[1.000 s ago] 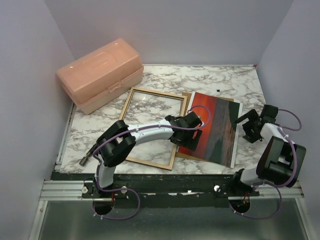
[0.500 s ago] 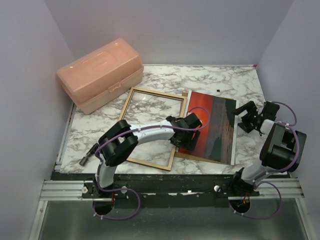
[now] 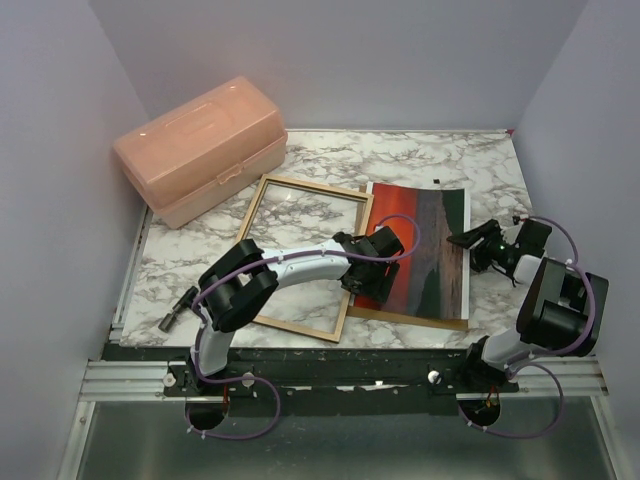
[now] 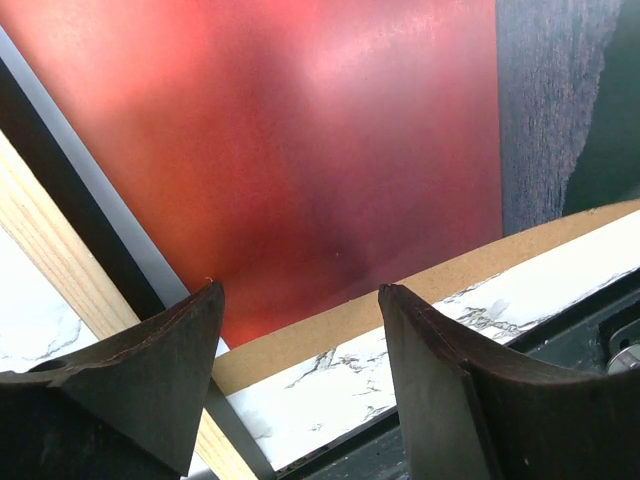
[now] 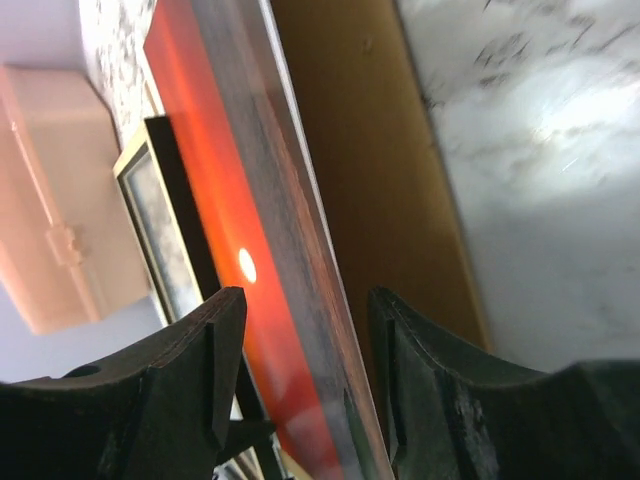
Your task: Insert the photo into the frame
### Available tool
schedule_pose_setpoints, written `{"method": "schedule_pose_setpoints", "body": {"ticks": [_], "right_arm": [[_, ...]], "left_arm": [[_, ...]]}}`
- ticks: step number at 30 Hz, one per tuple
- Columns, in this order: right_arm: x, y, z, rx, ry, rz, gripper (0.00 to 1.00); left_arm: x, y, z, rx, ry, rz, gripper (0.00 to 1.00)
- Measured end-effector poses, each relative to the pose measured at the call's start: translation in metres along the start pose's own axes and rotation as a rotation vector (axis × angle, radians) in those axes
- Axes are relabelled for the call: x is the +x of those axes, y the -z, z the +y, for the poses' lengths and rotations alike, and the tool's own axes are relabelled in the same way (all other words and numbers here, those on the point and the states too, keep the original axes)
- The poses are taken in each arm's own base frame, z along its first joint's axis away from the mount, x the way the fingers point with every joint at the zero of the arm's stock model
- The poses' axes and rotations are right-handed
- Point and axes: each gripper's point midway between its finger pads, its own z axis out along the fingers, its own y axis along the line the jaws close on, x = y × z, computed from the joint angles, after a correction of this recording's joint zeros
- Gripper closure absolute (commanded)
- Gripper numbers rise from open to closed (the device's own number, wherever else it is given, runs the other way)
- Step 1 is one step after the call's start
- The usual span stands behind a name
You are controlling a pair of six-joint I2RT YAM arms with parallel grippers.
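Glossy and thin, the red-orange sunset photo (image 3: 420, 250) lies centre-right in the top view on a flat brown backing board (image 3: 400, 316), its left edge at the right rail of the tan wooden picture frame (image 3: 318, 187). It looks light, floppy and slick, and is best taken by its white border. The right gripper (image 5: 305, 300) straddles the raised right edge with its jaws apart. The left gripper (image 4: 300, 295) hovers spread over the lower-left corner. The marble table (image 3: 450, 160) offers room at upper right, while a pink plastic box (image 3: 200, 150) crowds the upper left.
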Motion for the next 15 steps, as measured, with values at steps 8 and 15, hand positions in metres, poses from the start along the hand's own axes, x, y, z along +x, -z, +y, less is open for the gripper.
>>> {"method": "schedule_pose_setpoints", "body": {"ticks": [8, 15], "right_arm": [[0.015, 0.004, 0.011, -0.065, -0.001, 0.062, 0.83], [0.017, 0.012, 0.019, -0.068, 0.005, 0.071, 1.00]], "left_arm": [[-0.001, 0.000, -0.001, 0.007, 0.000, -0.002, 0.35], [-0.004, 0.005, -0.005, 0.027, -0.004, -0.021, 0.28]]}}
